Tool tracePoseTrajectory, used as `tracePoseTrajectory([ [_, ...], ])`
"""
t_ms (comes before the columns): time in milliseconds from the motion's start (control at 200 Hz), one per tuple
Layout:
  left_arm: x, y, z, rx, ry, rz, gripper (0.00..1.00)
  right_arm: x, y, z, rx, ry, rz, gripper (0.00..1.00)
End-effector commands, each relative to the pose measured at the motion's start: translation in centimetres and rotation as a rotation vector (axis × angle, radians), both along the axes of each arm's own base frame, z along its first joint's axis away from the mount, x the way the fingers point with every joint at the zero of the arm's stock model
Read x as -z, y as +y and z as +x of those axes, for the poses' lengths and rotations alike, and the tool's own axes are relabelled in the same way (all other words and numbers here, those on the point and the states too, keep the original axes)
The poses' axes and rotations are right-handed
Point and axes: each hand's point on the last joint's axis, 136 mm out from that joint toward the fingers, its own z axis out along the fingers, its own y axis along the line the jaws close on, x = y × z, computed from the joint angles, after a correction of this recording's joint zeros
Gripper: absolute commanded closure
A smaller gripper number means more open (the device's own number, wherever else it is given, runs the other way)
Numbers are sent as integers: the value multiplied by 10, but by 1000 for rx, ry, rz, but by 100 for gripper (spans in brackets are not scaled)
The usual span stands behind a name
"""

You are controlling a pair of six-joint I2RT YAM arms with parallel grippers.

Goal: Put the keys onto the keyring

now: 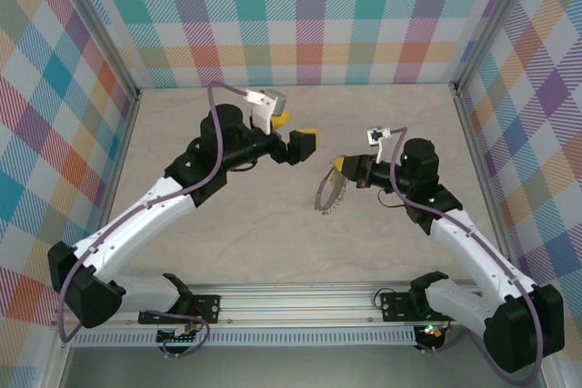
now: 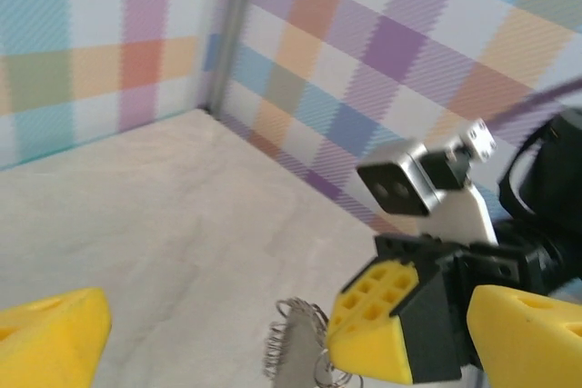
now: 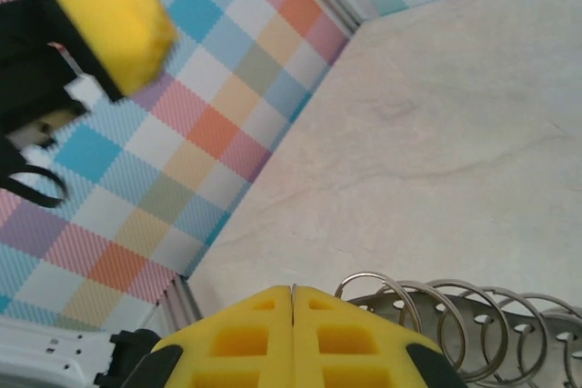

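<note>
The keyring is a floppy silvery bunch of wire rings on a flat metal strip, hanging above the table's middle. My right gripper is shut on its top end. In the right wrist view the yellow pads press together with a thin metal edge between them, and the rings of the keyring fan out to the right. My left gripper is open a little to the left, with nothing between its fingers. In the left wrist view the keyring dangles beside the right gripper. The keys are hidden.
Chequered walls close in the beige table at the back and both sides, with metal posts at the corners. An aluminium rail runs along the near edge by the arm bases.
</note>
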Motion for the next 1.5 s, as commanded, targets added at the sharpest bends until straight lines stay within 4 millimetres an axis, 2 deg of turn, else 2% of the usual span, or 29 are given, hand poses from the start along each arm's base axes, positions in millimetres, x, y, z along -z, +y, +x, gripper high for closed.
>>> tracePoseTrajectory([
  [0, 6, 37, 11, -199, 55, 56, 0, -15, 0, 7, 19, -37, -1, 100],
  [110, 23, 57, 20, -324, 94, 104, 0, -13, -2, 8, 31, -19, -9, 100],
  [125, 32, 60, 20, -334, 116, 133, 0, -13, -1, 9, 31, -18, -10, 100],
  [175, 43, 66, 22, -360, 140, 173, 0, -12, -1, 9, 29, -11, -17, 100],
  [315, 69, 69, 27, -377, 191, 246, 0, -15, 0, 11, 23, 4, -28, 100],
  [455, 85, 70, 36, -397, 214, 273, 0, -13, 0, 11, 21, 19, -38, 100],
  [565, 85, 69, 44, -439, 215, 203, 0, -10, 0, 11, 18, 29, -63, 100],
  [705, 85, 71, 49, -497, 307, 84, 0, -15, 0, 10, 8, 30, -71, 100],
  [875, 82, 70, 54, -524, 378, 119, 0, -21, 0, 10, 9, 25, -60, 100],
  [995, 87, 81, 57, -615, 425, 92, 0, -15, 0, 9, 10, 29, -67, 100],
  [1090, 95, 99, 58, -728, 458, 71, 0, -7, -1, 9, 17, 37, -77, 100],
  [1270, 98, 112, 60, -789, 469, 89, 0, -5, -1, 11, 15, 39, -90, 100],
  [1370, 97, 104, 61, -748, 499, 79, 0, -9, 0, 13, 13, 37, -97, 100],
  [1495, 89, 77, 59, -613, 558, 24, 0, -18, 1, 16, 8, 29, -99, 100],
])
